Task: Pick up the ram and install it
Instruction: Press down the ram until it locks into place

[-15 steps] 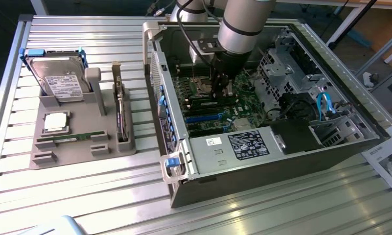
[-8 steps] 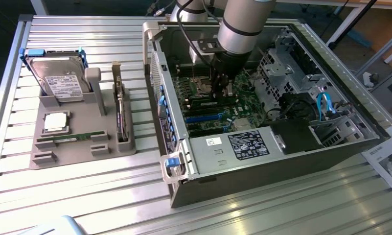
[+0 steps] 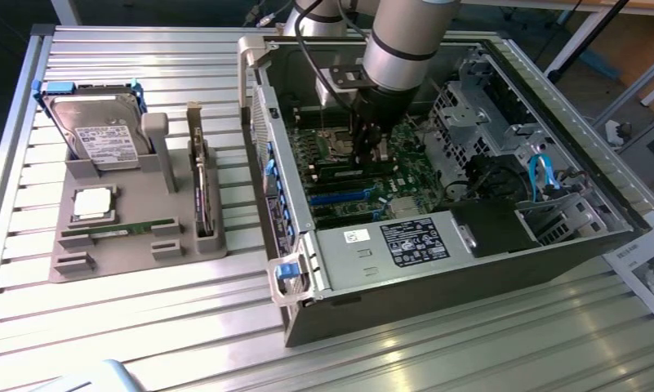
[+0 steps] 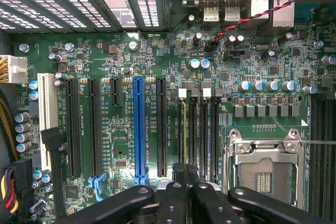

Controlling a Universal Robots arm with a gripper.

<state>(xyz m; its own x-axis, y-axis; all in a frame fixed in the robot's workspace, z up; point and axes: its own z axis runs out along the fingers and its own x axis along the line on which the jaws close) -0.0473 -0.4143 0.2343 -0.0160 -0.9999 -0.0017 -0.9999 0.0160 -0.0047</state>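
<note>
Ram [image 3: 120, 231] at memory slot — end effector [image 3: 365, 149] right at it

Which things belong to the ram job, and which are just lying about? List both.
Job: ram, at the hand; memory slots; hand, inside the case.
Lying about: hard drive; processor chip; blue cable.

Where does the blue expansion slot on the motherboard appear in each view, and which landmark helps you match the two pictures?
Exterior view: the blue expansion slot lies on the motherboard inside the open computer case, below the gripper in the picture.
Wrist view: the blue expansion slot runs between black slots on the green board.
Shared landmark: the gripper, over the board near those slots.
</note>
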